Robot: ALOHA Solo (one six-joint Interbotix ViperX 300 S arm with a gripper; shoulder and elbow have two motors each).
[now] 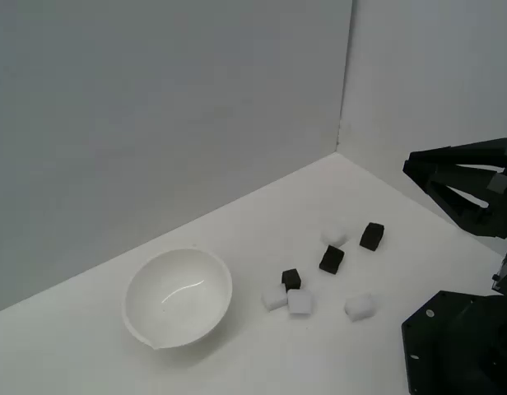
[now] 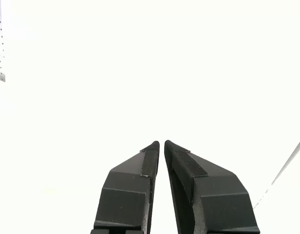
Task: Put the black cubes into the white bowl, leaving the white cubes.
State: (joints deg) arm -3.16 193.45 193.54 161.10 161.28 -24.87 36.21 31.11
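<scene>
So the black robot hand (image 2: 161, 143) is pinched narrow and empty, well right of the small matte black cubes (image 1: 332, 259). I'd open wide and grab the far-right one first, clear of the soft white cubes (image 1: 300, 302), then drop it in the glossy white bowl (image 1: 146, 284).

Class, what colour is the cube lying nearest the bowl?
White: the cube nearest the white bowl is soft white, seen best in the exterior view.
</scene>
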